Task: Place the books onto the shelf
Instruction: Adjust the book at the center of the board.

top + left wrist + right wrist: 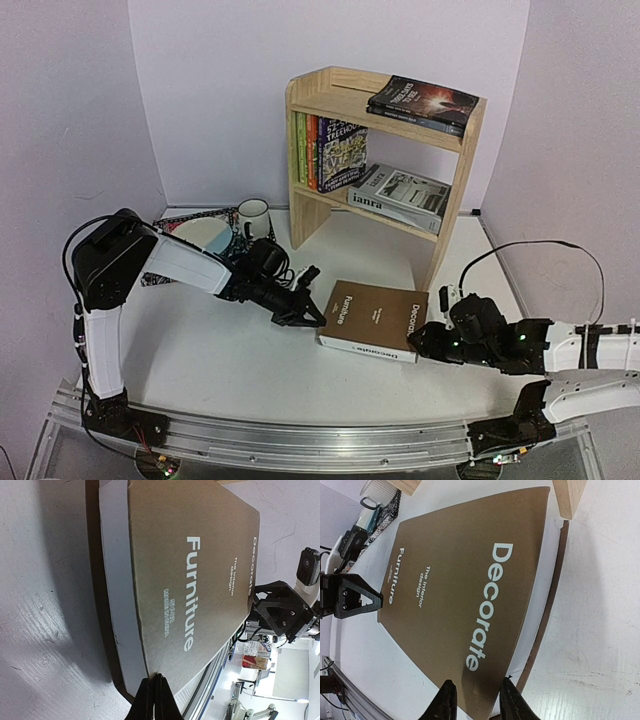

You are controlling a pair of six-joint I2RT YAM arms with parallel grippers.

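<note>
Looking nearest your arms, you have the thick "Decorate" book (375, 318) lying flat on the table (200, 350), cover up, between both claws. Your left gripper (153, 680) has its fingers pressed together, tips at the book's left edge. Your right gripper (478, 681) straddles the book's right edge with its fingers apart; you cannot tell whether they pinch it. Farther back, the pine shelf (455, 200) holds several upright books (325, 152) and a grey book (400, 197) on its lower board, and two dark books (422, 104) on top.
</note>
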